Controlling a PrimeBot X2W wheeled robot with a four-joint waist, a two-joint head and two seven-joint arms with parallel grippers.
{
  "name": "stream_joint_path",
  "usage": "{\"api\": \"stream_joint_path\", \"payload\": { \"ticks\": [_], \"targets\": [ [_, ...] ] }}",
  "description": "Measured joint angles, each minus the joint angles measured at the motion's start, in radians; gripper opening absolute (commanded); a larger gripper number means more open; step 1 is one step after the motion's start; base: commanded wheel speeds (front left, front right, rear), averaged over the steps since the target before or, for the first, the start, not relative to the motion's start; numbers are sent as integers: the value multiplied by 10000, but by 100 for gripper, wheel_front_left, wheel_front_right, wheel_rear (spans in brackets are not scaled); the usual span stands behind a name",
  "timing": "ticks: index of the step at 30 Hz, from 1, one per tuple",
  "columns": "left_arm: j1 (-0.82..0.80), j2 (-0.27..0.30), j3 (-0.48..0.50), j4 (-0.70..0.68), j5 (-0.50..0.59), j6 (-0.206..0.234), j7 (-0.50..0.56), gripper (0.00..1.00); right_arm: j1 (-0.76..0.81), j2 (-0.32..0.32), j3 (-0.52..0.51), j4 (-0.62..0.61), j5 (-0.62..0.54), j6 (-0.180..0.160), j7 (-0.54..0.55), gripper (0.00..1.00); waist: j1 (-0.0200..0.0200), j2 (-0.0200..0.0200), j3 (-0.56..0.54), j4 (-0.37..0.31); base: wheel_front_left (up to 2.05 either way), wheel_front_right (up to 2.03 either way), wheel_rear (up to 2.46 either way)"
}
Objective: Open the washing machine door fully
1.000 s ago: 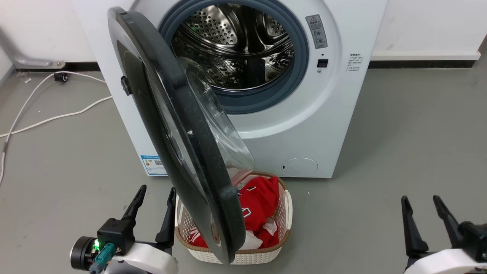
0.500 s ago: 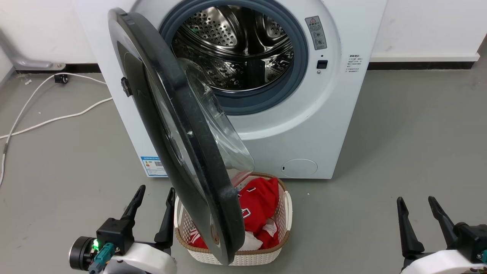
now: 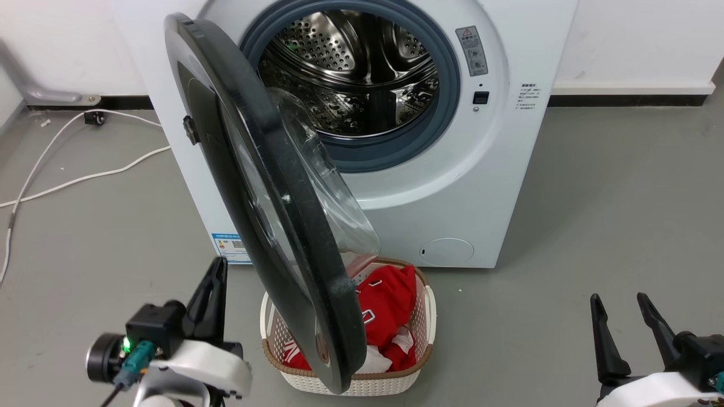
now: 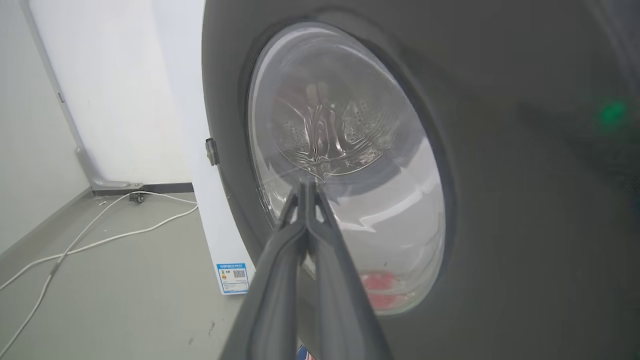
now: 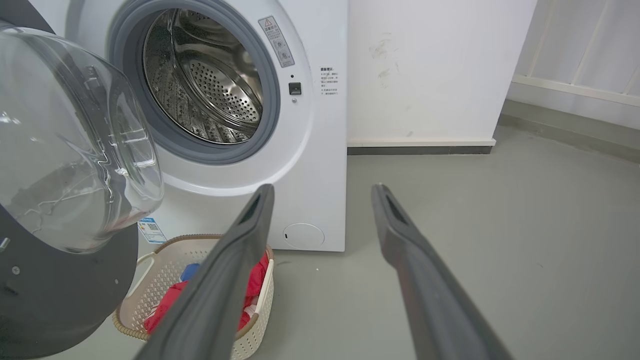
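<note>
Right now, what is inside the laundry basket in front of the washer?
Red clothing with white patches, plus a blue scrap. The washing machine door covers the left part of the laundry basket, hiding what lies there.

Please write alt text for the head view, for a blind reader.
A white washer has its round black door half open over a basket of red clothes. The left gripper, shut, is at lower left beside the door's outer face; the right gripper, open, is far off at lower right.
</note>
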Motion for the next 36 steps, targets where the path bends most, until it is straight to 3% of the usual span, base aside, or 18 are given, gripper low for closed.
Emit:
{"api": "stream_joint_path", "payload": {
  "ticks": [10, 16, 23, 28, 36],
  "targets": [
    [-1160, 309, 449, -2646, 142, 508, 332, 0, 0, 0, -31, 29, -46, 0, -2, 100, 0, 0, -14, 232, 0, 0, 0],
    [-1832, 263, 207, -4629, 397, 654, 502, 0, -31, 0, -63, 36, -104, 0, -2, 100, 0, 0, 8, 314, 0, 0, 0],
    [-2276, -240, -1097, -5919, 343, 318, 1104, 0, -93, 0, -63, 121, -84, 0, -48, 100, 0, 0, -4, 370, 0, 0, 0],
    [-2198, -610, -2437, -6090, -10, -96, 1919, 0, -94, 0, -54, 176, -54, 0, -94, 100, 0, 0, -36, 389, 0, 0, 0],
    [-1350, -704, -4125, -6029, -614, -502, 3379, 0, -91, 2, -98, 247, -12, 0, -132, 100, 0, 0, -76, 452, 0, 0, 0]
  ]
}}
